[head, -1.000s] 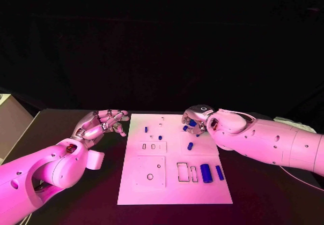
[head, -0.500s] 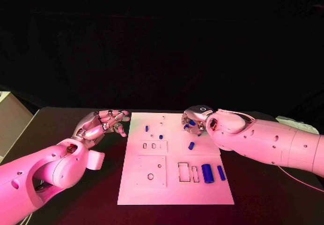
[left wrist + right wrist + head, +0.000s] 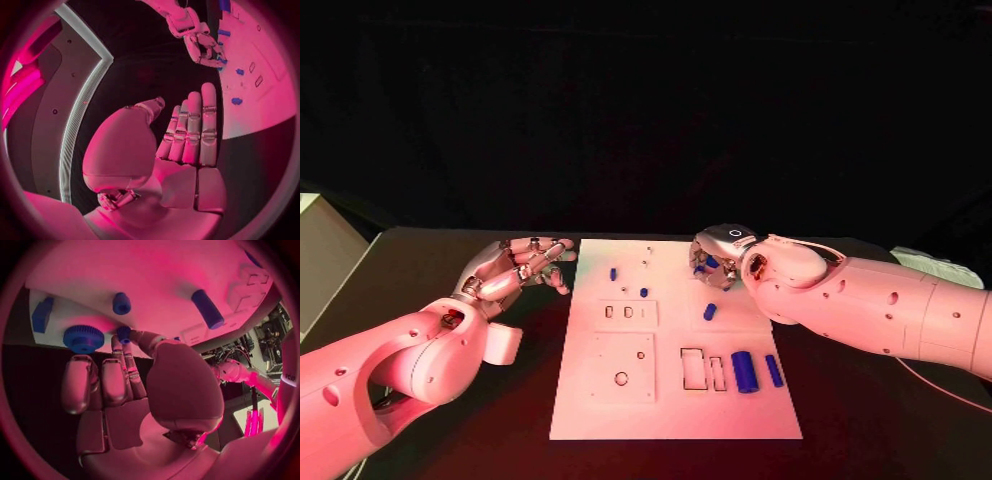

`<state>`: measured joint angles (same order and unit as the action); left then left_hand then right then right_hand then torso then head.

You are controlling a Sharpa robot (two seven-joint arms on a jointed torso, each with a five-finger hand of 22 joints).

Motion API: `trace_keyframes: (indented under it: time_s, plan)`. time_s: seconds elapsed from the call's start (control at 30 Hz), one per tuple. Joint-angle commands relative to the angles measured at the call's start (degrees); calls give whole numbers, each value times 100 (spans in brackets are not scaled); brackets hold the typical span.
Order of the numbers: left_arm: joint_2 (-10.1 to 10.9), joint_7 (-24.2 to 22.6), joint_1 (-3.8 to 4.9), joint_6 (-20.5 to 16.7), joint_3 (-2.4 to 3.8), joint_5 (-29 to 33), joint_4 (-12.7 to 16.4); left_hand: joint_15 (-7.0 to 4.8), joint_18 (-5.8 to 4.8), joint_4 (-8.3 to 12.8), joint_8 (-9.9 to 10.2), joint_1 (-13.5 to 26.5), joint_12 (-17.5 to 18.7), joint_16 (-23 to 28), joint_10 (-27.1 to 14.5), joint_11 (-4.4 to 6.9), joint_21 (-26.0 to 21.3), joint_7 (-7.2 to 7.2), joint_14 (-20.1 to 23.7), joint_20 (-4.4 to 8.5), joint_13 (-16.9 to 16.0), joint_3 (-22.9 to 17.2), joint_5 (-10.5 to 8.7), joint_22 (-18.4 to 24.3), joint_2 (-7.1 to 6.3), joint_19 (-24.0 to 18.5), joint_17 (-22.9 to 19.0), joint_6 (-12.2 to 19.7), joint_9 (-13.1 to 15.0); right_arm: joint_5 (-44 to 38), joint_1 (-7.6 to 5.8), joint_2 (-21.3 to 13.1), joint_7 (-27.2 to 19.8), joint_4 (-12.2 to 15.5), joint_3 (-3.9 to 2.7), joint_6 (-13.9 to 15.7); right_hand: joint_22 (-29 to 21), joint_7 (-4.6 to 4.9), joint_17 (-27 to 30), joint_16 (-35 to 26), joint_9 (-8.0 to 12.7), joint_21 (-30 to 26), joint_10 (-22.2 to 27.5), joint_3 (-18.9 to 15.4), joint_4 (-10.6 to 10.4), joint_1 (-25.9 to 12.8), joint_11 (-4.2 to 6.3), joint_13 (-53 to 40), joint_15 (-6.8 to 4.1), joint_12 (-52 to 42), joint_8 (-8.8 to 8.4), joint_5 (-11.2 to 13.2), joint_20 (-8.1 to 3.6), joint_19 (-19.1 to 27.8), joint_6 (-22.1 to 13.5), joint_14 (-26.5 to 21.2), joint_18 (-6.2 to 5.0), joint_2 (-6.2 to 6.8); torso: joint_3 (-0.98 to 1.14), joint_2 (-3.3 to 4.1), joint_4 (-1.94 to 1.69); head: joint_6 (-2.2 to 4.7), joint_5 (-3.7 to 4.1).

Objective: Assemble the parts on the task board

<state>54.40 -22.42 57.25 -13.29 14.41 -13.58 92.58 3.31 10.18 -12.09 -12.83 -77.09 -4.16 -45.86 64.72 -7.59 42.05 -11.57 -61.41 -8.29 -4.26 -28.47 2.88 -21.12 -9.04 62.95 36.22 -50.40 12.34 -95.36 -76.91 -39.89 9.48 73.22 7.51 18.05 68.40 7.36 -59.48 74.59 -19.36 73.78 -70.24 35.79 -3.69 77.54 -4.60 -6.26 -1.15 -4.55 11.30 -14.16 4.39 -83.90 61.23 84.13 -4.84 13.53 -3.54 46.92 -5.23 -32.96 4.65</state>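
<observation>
The white task board [image 3: 589,410] lies in the middle of the table. My right hand [image 3: 720,258] hovers over its far right corner, thumb and a finger pinching a small blue peg [image 3: 124,332]. Close by it on the board are a blue gear [image 3: 82,338], a blue block [image 3: 42,314], another short peg [image 3: 121,303] and a cylinder [image 3: 207,308]. My left hand [image 3: 524,262] hangs off the board's left edge with its fingers [image 3: 195,127] stretched out and nothing in them. More blue parts are a peg [image 3: 613,273], a peg [image 3: 643,292], a piece [image 3: 710,311] and a thick cylinder [image 3: 743,371].
A thin blue bar [image 3: 773,370] lies beside the thick cylinder near rectangular slots [image 3: 691,368]. A pale box [image 3: 322,260] stands at the table's far left. Bare black table [image 3: 877,420] runs along both sides of the board.
My right hand has sunk slightly toward the board, still over the same parts. The left hand has not moved.
</observation>
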Motion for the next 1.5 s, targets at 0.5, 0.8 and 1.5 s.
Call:
trace_keyframes:
  time_s: [0.5,0.8,1.5]
  plan:
    - [-1,-13,0,118,4,9,-24,8,18,6,30,6,30,-30,-8,-6,27,6,44,-6,-6,-52,17,-14,37,-39,10,19,10,-235,-6,138,267,151,-65,1037,163,10,-51,72,-75,136,-228,145,166,133,124,-123,-49,5,54,26,-59,-179,31,98,86,-138,-20,56,-8,148,-28]
    - [-16,-8,0,126,4,27,-14,8,18,12,30,-3,29,-38,-8,-7,47,6,45,-7,-7,-63,16,-27,43,-50,13,17,13,-275,-38,598,303,-205,-118,1193,188,11,-55,79,-84,155,-234,156,187,133,124,-128,-48,9,58,20,-59,-186,30,100,91,-132,-43,71,-30,215,3]
    - [-76,2,1,173,7,27,-3,9,19,12,29,-2,28,-44,-8,-8,63,4,46,-8,-7,-66,16,-37,44,-59,15,16,16,-251,-36,1220,180,-877,-133,1418,220,22,-62,93,-98,179,-234,171,217,116,117,-137,-44,24,60,-4,-59,-194,16,103,97,-112,-82,133,-99,223,26]
